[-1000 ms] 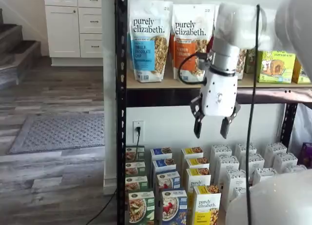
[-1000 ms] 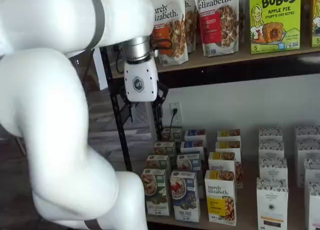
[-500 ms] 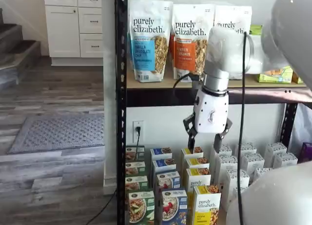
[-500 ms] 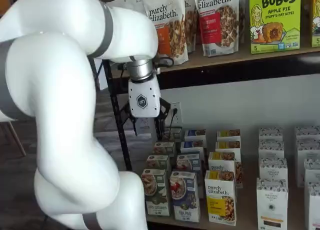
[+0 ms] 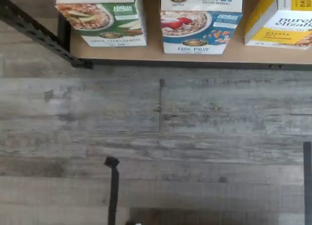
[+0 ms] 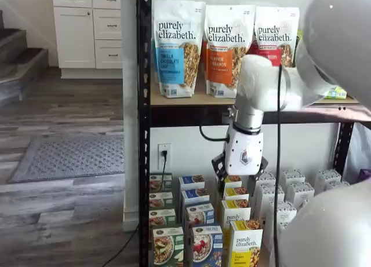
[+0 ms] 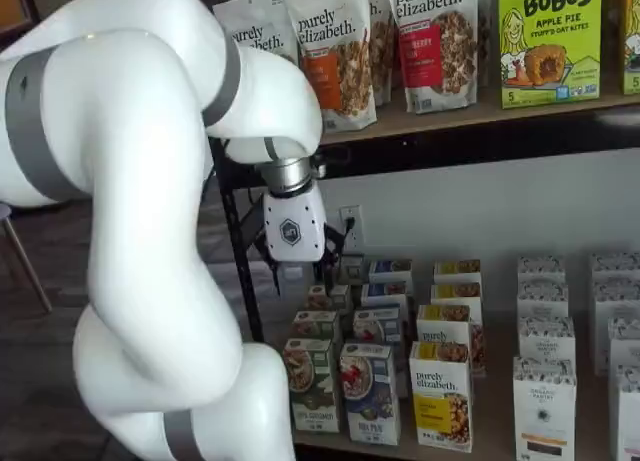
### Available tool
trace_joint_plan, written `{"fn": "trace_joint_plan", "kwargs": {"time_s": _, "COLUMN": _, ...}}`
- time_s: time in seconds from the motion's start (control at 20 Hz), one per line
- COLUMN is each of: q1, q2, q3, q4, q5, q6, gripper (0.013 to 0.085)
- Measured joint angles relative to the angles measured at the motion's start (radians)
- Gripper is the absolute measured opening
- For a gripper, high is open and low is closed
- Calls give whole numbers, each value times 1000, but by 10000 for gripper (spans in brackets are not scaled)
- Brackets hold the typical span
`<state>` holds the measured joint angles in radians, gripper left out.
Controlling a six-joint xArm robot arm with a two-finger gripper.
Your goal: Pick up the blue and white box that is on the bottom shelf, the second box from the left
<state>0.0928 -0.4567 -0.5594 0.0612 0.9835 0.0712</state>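
Note:
The blue and white box (image 5: 195, 25) reads "Flax Plus" and stands at the front edge of the bottom shelf (image 5: 204, 58). A green-trimmed carton (image 5: 102, 20) is on one side of it and a yellow carton (image 5: 280, 25) on the other. It shows in both shelf views (image 6: 207, 244) (image 7: 370, 391). My gripper (image 6: 239, 179) (image 7: 300, 273) hangs below the upper tier, over the floor in front of the shelf and well above the box. Its black fingers (image 6: 220, 173) stand apart, open and empty.
Tall granola bags (image 6: 177, 47) stand on the tan upper tier. A black steel post (image 6: 144, 128) runs down the rack's left side. White cartons (image 7: 545, 381) fill the shelf's right part. A wall outlet with a cord (image 6: 164, 154) is behind. Grey wood floor (image 5: 156, 137) lies before the shelf.
The gripper has come down and to the left, from beside the upper tier's edge to below it, still out in front of the shelf. Its fingers stay apart.

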Motion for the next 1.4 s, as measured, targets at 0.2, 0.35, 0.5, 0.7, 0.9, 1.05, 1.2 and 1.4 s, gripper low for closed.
{"fn": "trace_joint_plan", "kwargs": {"time_s": 0.2, "q1": 9, "q2": 43, "q3": 16, "q4": -33, "q5": -63, "q6": 25, "gripper": 850}}
{"fn": "trace_joint_plan", "kwargs": {"time_s": 0.35, "q1": 8, "q2": 73, "q3": 28, "q4": -36, "q5": -112, "q6": 26, "gripper": 850}}
{"fn": "trace_joint_plan", "kwargs": {"time_s": 0.5, "q1": 5, "q2": 102, "q3": 36, "q4": -32, "q5": -152, "q6": 19, "gripper": 850}}
{"fn": "trace_joint_plan", "kwargs": {"time_s": 0.7, "q1": 4, "q2": 140, "q3": 46, "q4": -36, "q5": -213, "q6": 19, "gripper": 850}}
{"fn": "trace_joint_plan", "kwargs": {"time_s": 0.9, "q1": 5, "q2": 181, "q3": 48, "q4": -46, "q5": -270, "q6": 26, "gripper": 850}}
{"fn": "trace_joint_plan", "kwargs": {"time_s": 1.05, "q1": 6, "q2": 218, "q3": 45, "q4": -48, "q5": -314, "q6": 27, "gripper": 850}}
{"fn": "trace_joint_plan", "kwargs": {"time_s": 1.2, "q1": 6, "q2": 262, "q3": 42, "q4": -43, "q5": -375, "q6": 23, "gripper": 850}}
{"fn": "trace_joint_plan", "kwargs": {"time_s": 1.4, "q1": 3, "q2": 344, "q3": 22, "q4": -23, "q5": -443, "q6": 1, "gripper": 850}}
